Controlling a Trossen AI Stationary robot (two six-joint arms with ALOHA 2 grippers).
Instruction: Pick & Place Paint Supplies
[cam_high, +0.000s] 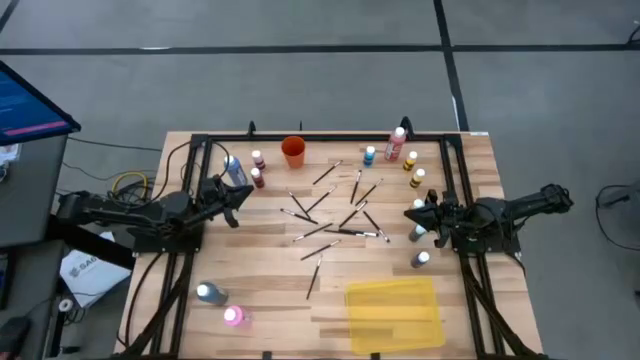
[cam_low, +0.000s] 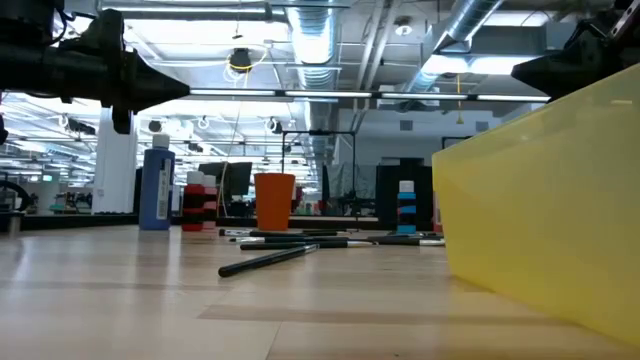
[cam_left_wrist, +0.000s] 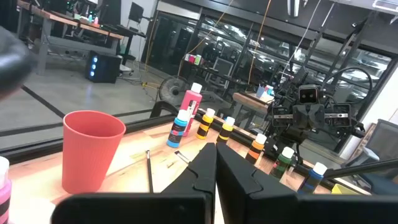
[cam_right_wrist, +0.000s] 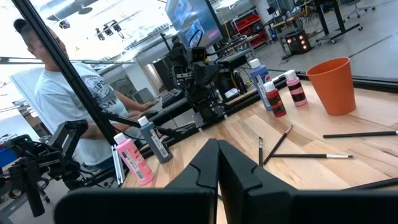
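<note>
Looking down the bench (cam_high: 200, 270), I judge nothing is sorted yet. I have both arms parked at mid-bench, facing inward: the left claw (cam_high: 232, 205) and right claw (cam_high: 415, 214) are each pinched closed and empty, probably waiting to start. The tray (cam_high: 395, 315) at the near edge holds nothing; the cup (cam_high: 293, 151) at the far rail looks empty too. Bottles (cam_high: 396, 144) stand scattered down both sides and along the far rail. Brushes (cam_high: 340, 215) lie loose between the claws.
</note>
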